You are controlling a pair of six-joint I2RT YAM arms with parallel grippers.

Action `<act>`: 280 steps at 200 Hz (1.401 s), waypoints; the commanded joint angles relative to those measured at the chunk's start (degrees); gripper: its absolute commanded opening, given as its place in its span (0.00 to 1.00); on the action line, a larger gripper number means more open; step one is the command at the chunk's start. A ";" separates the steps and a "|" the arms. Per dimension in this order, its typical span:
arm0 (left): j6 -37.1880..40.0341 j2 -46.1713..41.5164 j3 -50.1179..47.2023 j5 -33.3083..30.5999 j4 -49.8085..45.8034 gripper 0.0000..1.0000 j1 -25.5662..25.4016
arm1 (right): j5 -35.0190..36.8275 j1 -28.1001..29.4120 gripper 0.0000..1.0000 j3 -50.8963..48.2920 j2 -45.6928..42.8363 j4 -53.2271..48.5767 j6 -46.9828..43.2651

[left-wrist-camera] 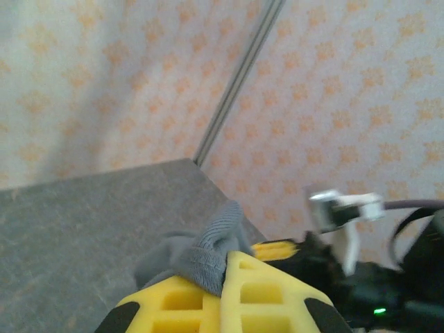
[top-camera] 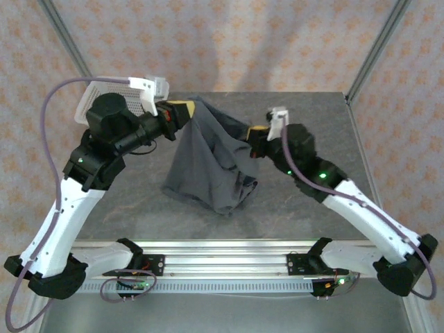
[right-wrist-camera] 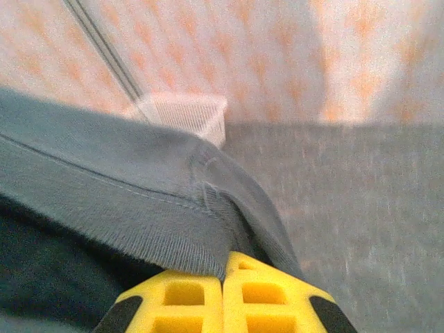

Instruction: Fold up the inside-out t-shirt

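Slate-grey inside-out t-shirt (top-camera: 211, 163), wrinkled, lifted by two upper corners, hanging, hem bunched on table

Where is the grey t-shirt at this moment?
In the top view the t-shirt hangs over the middle of the table, stretched between the left claw and the right claw, both shut on its edge.

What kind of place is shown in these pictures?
Probably a robot test cell, not a home: a grey stone-look table fenced by slim metal frame posts, pink flower-patterned backdrop panels behind it, and a silver aluminium mounting rail.
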 commanded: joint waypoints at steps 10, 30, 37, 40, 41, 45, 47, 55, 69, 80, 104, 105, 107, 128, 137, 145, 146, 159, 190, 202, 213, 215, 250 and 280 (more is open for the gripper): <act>3.50 1.58 10.50 -1.20 4.64 0.00 0.42 | 1.18 -0.61 0.00 14.89 -3.52 -1.77 -3.40; 2.57 2.41 12.08 -3.65 5.08 0.00 0.39 | -0.47 -0.61 0.00 17.94 -4.96 1.14 -2.45; 1.99 2.60 11.64 -4.89 4.77 0.00 0.37 | -1.48 -0.61 0.00 18.51 -5.36 1.58 -2.09; 1.77 2.64 11.36 -5.32 4.67 0.00 0.43 | -1.99 -0.61 0.00 18.84 -5.44 1.67 -1.97; 1.73 2.67 11.28 -5.48 4.61 0.00 0.44 | -2.16 -0.61 0.00 18.89 -5.50 1.68 -2.00; 1.54 2.70 10.72 -6.06 4.43 0.00 0.41 | -2.85 -0.61 0.00 19.08 -5.55 1.59 -1.93; 1.41 2.75 10.46 -6.28 4.39 0.00 0.41 | -3.21 -0.61 0.00 19.17 -5.55 1.58 -1.83; 1.05 2.80 9.12 -7.56 3.92 0.00 0.42 | -4.49 -0.61 0.00 19.22 -5.58 1.52 -1.36; -0.16 2.95 6.32 -11.74 2.34 0.00 0.43 | -5.94 -0.61 0.00 18.00 -5.08 1.24 -0.11; -1.11 3.05 3.78 -15.47 0.69 0.00 0.44 | -5.09 -0.60 0.00 16.77 -4.06 -0.10 0.78; -3.70 4.16 -2.28 -19.86 -2.61 0.00 0.82 | 2.91 -0.81 0.00 14.98 -1.18 -4.69 4.64; -3.81 4.18 -2.58 -19.79 -2.64 0.00 0.85 | 3.36 -0.84 0.00 14.94 -1.04 -4.97 4.78; -4.06 4.28 -3.08 -19.51 -2.59 0.00 0.92 | 4.30 -0.97 0.00 14.86 -0.60 -5.49 5.10; -8.17 4.96 -9.40 -13.35 1.41 0.00 1.15 | 12.11 -4.89 0.00 15.68 5.74 -14.31 9.51; -9.97 5.61 -11.16 -9.19 3.82 0.00 1.15 | 12.49 -7.68 0.00 15.23 9.38 -17.42 10.68; -11.37 6.51 -11.94 -5.94 5.15 0.00 1.06 | 11.68 -10.09 0.00 13.03 11.97 -17.87 11.34; -11.47 6.58 -11.97 -5.48 5.25 0.00 1.06 | 11.57 -10.36 0.00 12.64 12.30 -17.85 11.43; -12.01 8.57 -11.51 -2.43 4.57 0.00 1.06 | 6.93 -13.47 0.06 8.24 16.49 -15.85 11.87; -12.00 11.78 -9.87 0.00 2.25 0.00 0.92 | -3.19 -14.74 0.27 7.47 22.30 -16.99 11.56; -11.95 12.34 -9.56 0.25 1.73 0.00 0.90 | -2.70 -13.26 0.35 4.36 18.91 -12.38 9.27; -11.88 12.55 -9.46 0.17 1.66 0.00 0.95 | -3.42 -11.10 0.45 -0.39 14.90 -5.42 5.60; -11.90 12.61 -9.39 0.22 1.65 0.00 1.01 | -3.79 -10.74 0.47 -1.32 14.21 -4.09 4.71; -11.93 12.51 -8.84 0.59 1.34 0.00 0.93 | -7.26 -1.82 0.74 -13.20 9.68 10.98 -14.34; -11.75 11.69 -9.00 0.11 0.86 0.00 0.88 | -10.43 -0.26 0.75 -12.85 14.44 14.15 -19.38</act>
